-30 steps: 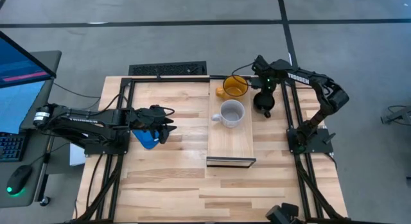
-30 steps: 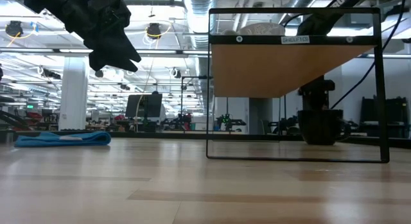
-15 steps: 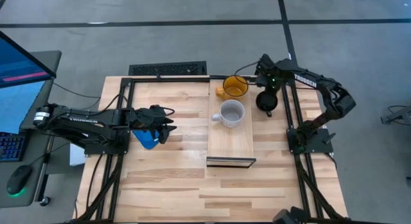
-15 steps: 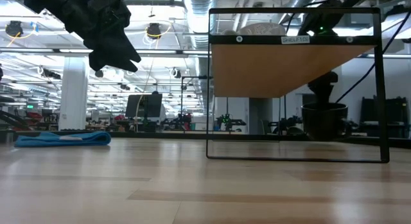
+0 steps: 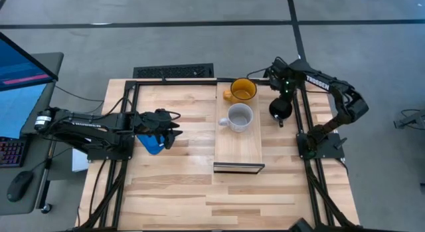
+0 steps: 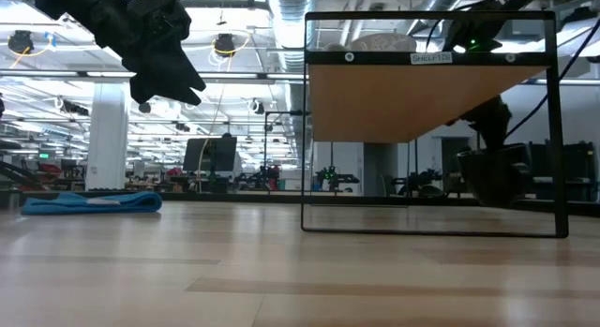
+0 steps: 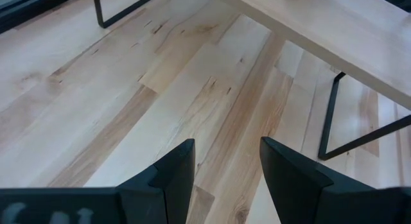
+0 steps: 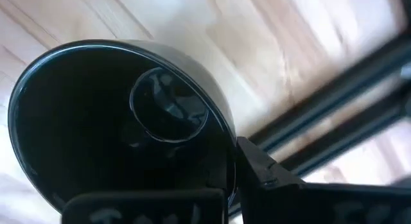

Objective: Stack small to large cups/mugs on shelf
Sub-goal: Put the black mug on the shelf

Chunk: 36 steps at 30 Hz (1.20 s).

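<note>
Overhead camera first: long pale-wood shelf board on a dark frame (image 5: 239, 149) runs near-to-far down the middle of the planked wooden table (image 5: 172, 199). A yellow-orange handled mug (image 5: 243, 90) sits upright at the shelf's far end, handle pointing left. A light grey handled mug (image 5: 240, 117) stands just nearer, also handle left. The right gripper (image 5: 281, 107) is clenched on the glossy black handled mug (image 5: 279, 109), held just right of the shelf, probably so it can be carried over onto the board. The left gripper (image 5: 167, 129) waits over the table's left side, above a flat blue cloth (image 5: 150, 143).

Table-level camera: black mug (image 6: 494, 177) hangs tilted, off the tabletop, lower than the shelf board.

Left wrist camera: this arm's own fingers (image 7: 172, 174) stand apart, grasping nothing, above bare planks.

Right wrist camera: black mug (image 8: 115, 128) fills the picture, its open mouth facing the lens, so its axis lies along the gripper's line of sight, wall pinched at the rim.
</note>
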Available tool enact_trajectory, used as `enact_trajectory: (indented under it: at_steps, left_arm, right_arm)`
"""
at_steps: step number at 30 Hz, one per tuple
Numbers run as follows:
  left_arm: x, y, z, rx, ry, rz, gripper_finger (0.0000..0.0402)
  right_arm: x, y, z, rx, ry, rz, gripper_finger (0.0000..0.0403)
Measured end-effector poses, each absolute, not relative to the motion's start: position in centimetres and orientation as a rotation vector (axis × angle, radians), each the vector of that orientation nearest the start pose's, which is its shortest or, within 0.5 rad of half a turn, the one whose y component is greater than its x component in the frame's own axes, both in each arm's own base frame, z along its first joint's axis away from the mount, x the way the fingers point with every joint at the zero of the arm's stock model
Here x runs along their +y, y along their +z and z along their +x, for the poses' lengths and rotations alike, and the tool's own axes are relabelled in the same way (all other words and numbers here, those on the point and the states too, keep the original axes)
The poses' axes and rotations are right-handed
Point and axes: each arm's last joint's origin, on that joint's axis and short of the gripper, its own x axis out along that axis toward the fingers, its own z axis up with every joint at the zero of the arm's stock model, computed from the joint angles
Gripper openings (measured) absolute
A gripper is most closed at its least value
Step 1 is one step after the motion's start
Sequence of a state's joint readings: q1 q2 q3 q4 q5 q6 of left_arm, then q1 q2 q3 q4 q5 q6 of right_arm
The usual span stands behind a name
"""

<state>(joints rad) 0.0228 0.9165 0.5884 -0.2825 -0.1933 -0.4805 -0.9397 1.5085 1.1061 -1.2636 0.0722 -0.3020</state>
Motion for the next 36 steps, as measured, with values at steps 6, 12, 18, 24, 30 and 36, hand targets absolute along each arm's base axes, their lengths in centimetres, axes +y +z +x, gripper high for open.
enact_trajectory:
  at_steps: [6,12,18,24,30,36]
  left_arm:
    - [1.0,23.6,18.9,0.552,0.339,-0.386,0.0167]
    - [1.0,23.6,18.9,0.554,0.335,-0.372,0.0167]
    - [1.0,23.6,18.9,0.555,0.333,-0.364,0.0167]
    - [1.0,23.6,18.9,0.555,0.333,-0.364,0.0167]
    - [1.0,23.6,18.9,0.560,0.321,-0.336,0.0167]
    - [0.7,23.3,18.8,0.617,0.207,-0.256,0.0167]
  right_arm:
    - [-19.2,24.0,13.3,1.594,-0.584,0.609,0.0023]
    - [-17.9,26.7,12.4,1.500,-0.663,0.659,0.0023]
    - [-16.6,31.1,11.5,1.349,-0.821,0.728,0.0023]
    - [-14.3,35.9,10.5,1.218,-0.942,0.837,0.0023]
    - [-11.1,39.5,10.6,0.938,-0.931,1.017,0.0023]
    - [-8.0,40.5,11.3,0.845,-0.952,1.130,0.0023]
